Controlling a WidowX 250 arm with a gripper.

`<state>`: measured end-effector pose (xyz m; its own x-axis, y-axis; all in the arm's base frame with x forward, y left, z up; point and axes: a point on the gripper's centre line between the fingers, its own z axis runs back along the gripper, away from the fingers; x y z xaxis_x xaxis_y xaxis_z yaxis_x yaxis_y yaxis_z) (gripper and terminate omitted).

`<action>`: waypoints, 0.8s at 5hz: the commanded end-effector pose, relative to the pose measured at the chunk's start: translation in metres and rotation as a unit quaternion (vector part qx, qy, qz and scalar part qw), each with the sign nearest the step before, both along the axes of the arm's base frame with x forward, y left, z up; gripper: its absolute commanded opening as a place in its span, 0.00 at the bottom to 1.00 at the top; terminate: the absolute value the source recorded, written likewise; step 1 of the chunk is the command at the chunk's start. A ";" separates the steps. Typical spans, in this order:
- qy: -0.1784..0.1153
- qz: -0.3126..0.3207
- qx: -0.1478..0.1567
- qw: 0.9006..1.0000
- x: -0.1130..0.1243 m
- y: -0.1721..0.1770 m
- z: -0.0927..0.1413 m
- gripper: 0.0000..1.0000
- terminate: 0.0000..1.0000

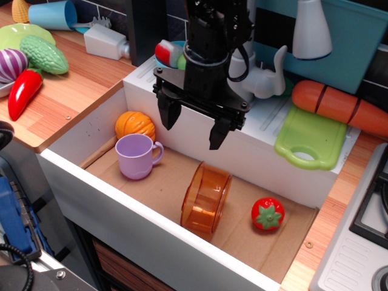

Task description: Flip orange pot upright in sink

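The orange pot (207,197) is translucent orange plastic and lies on its side on the brown floor of the white sink (85,182), its open mouth facing front left. My gripper (193,126) is black, open and empty. It hangs above the sink near the back wall, above and behind the pot, not touching it. The grey faucet (271,77) stands behind the back wall, partly hidden by my arm.
In the sink are a lilac mug (137,156), a small orange pumpkin (135,125) at the back left and a red tomato (267,213) right of the pot. A green cutting board (310,137) and carrot (339,105) lie on the right rim. Toy vegetables sit on the left counter.
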<state>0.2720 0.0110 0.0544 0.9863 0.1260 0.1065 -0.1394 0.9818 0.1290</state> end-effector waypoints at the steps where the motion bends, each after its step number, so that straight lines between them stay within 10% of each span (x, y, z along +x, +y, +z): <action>1: 0.000 0.000 0.000 1.000 0.000 0.000 0.000 1.00 0.00; 4: -0.023 0.028 -0.168 0.985 0.003 0.004 -0.019 1.00 0.00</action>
